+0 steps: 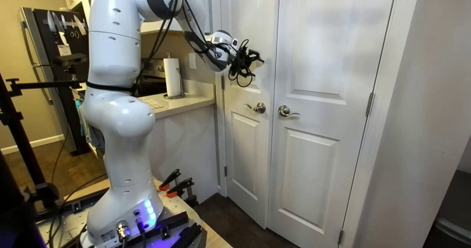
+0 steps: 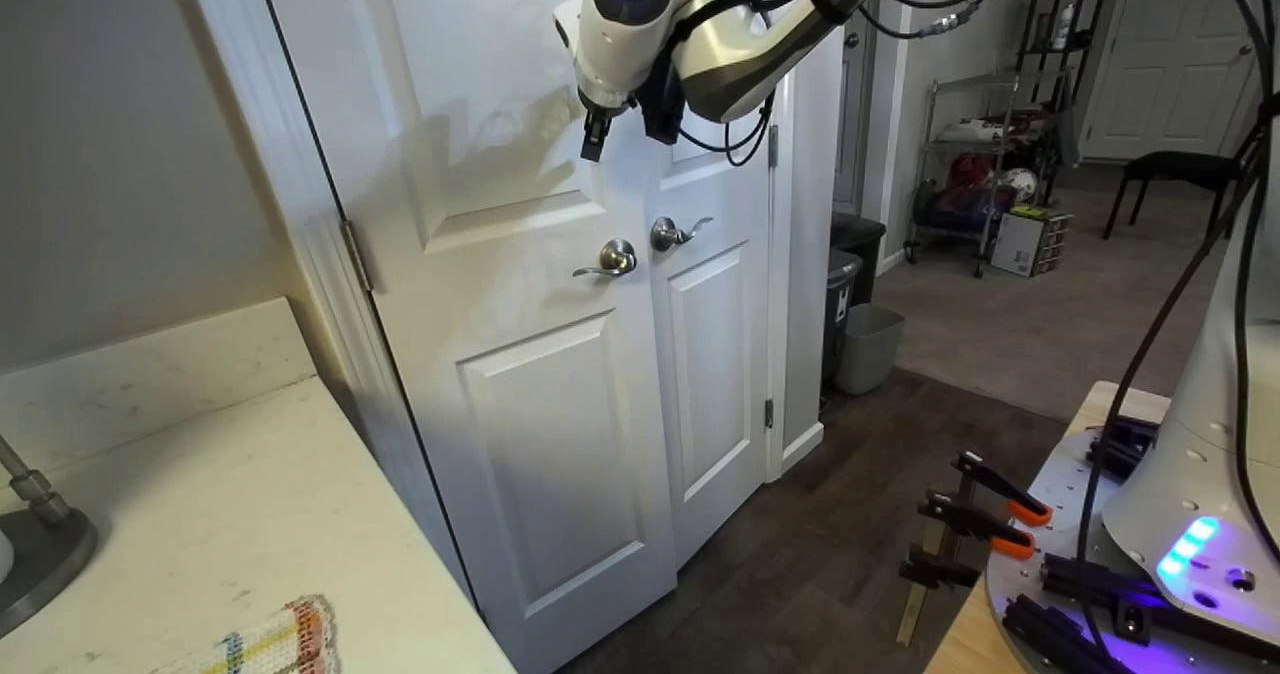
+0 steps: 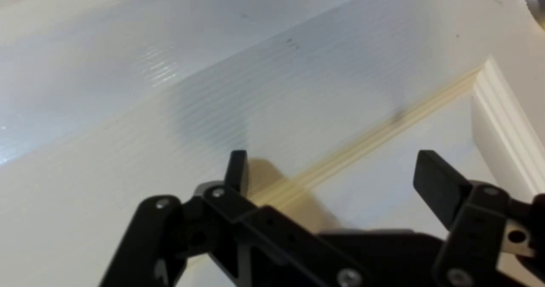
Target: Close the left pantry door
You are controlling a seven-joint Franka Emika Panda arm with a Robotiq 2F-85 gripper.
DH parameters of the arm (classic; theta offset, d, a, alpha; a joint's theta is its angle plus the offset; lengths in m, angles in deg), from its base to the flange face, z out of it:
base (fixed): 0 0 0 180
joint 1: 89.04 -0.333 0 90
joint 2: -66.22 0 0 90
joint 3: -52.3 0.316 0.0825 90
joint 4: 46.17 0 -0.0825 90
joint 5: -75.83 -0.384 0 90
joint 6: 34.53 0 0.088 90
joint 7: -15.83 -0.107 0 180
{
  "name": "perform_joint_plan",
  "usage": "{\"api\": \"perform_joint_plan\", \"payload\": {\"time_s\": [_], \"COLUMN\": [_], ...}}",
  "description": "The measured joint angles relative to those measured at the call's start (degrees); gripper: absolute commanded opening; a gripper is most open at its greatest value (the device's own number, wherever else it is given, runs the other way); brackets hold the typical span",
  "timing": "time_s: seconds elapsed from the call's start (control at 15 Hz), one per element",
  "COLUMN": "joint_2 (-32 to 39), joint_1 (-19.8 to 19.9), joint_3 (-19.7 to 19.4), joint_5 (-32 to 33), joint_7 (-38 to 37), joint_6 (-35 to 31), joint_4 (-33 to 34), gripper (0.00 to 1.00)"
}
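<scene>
Home kitchen: 1 fridge point(image 1: 64, 101), counter point(image 1: 194, 101), paper-towel roll point(image 1: 172, 77).

I've room low in front of the left pantry door point(image 2: 555, 454); its lever handle point(image 2: 616, 257) juts out, the counter point(image 2: 190, 514) crowds its hinge side.

The left pantry door point(image 1: 245, 152) and, right of it, the twin door leaf point(image 1: 312, 167) are white with silver lever handles point(image 1: 260, 108). The gripper point(image 3: 334, 172) in front of the left pantry door is black. Left of this door are a silver-and-black refrigerator point(image 1: 60, 74), a white paper towel roll point(image 1: 172, 77) and a white cloth point(image 2: 275, 644) banded orange-red, yellow and blue.
</scene>
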Motion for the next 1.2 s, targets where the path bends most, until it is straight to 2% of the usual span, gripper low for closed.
{"api": "perform_joint_plan", "payload": {"time_s": [0.4,0.93,1.07,1.2], "joint_2": [3.6,4.7,4.7,4.7], "joint_1": [0.0,-0.1,-0.1,-0.1], "joint_3": [-0.3,-0.5,-0.4,-0.3], "joint_5": [1.8,1.8,0.9,-3.1], "joint_7": [0.0,0.0,0.0,0.0], "joint_6": [0.0,0.0,0.0,0.0], "joint_4": [4.5,5.9,5.9,5.7], "gripper": [1.0,1.0,1.0,1.0]}}
